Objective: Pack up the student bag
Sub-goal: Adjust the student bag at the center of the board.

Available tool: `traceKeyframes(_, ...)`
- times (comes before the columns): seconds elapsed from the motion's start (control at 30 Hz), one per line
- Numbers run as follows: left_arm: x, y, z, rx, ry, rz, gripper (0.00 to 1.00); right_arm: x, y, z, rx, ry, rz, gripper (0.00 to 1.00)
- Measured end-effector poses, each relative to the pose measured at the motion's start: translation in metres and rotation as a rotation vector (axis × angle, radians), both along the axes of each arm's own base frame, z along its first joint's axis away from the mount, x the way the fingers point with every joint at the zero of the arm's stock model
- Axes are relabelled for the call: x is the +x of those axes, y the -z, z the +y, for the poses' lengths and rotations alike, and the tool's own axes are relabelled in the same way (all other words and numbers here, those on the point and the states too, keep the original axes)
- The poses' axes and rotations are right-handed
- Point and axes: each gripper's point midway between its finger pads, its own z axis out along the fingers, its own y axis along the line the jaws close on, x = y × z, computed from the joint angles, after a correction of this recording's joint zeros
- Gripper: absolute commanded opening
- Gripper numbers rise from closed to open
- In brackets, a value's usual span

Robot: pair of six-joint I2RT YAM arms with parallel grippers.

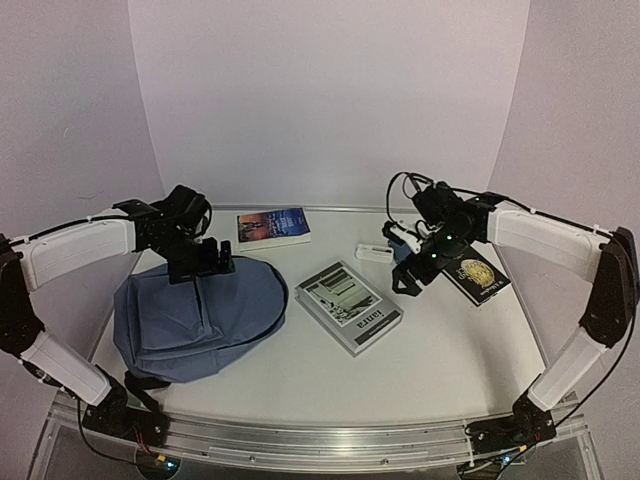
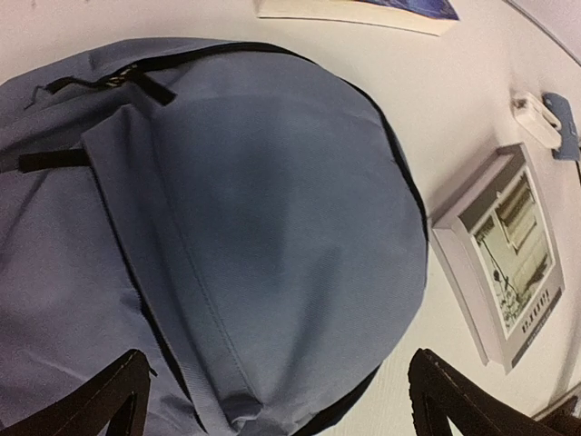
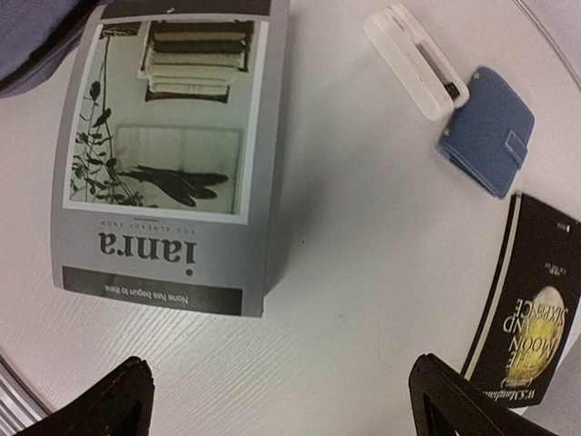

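The student bag (image 1: 195,315) is a slate-blue backpack lying flat at the left of the table, its zip shut in the left wrist view (image 2: 254,236). My left gripper (image 1: 205,268) hovers open over the bag's rounded top (image 2: 277,391), holding nothing. A grey book (image 1: 348,305) lies in the middle of the table, beside the bag (image 3: 172,154). My right gripper (image 1: 415,275) hangs open above bare table (image 3: 277,391), between the grey book and a black book with a moon cover (image 3: 536,318).
A blue-covered book (image 1: 273,226) lies at the back behind the bag. A white case (image 3: 416,59) and a small blue wallet (image 3: 486,129) lie side by side at the back right. The black book (image 1: 475,277) is at the right.
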Motion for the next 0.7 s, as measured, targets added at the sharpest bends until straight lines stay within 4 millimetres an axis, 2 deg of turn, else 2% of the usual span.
traceKeyframes(0.1,0.004,0.002,0.022,0.0,-0.101,0.01,1.0,0.011,-0.003,0.036,-0.025,-0.064,-0.033,0.98)
traceKeyframes(0.2,0.004,0.002,0.05,-0.03,-0.21,0.007,1.0,0.028,-0.008,0.087,-0.041,-0.123,-0.102,0.98)
traceKeyframes(0.27,0.003,0.002,0.065,-0.046,-0.268,0.001,1.0,0.033,-0.006,0.117,-0.055,-0.159,-0.143,0.98)
traceKeyframes(0.33,0.004,0.001,0.07,-0.054,-0.294,-0.003,1.0,0.037,-0.003,0.151,-0.075,-0.193,-0.189,0.98)
traceKeyframes(0.47,0.011,0.008,0.067,-0.048,-0.293,0.011,1.0,0.047,0.014,0.204,-0.099,-0.224,-0.26,0.98)
traceKeyframes(0.57,0.019,0.017,0.063,-0.044,-0.29,0.033,1.0,0.062,0.038,0.221,-0.14,-0.22,-0.284,0.98)
traceKeyframes(0.7,0.024,0.027,0.057,-0.052,-0.281,0.054,1.0,0.082,0.073,0.22,-0.216,-0.2,-0.298,0.98)
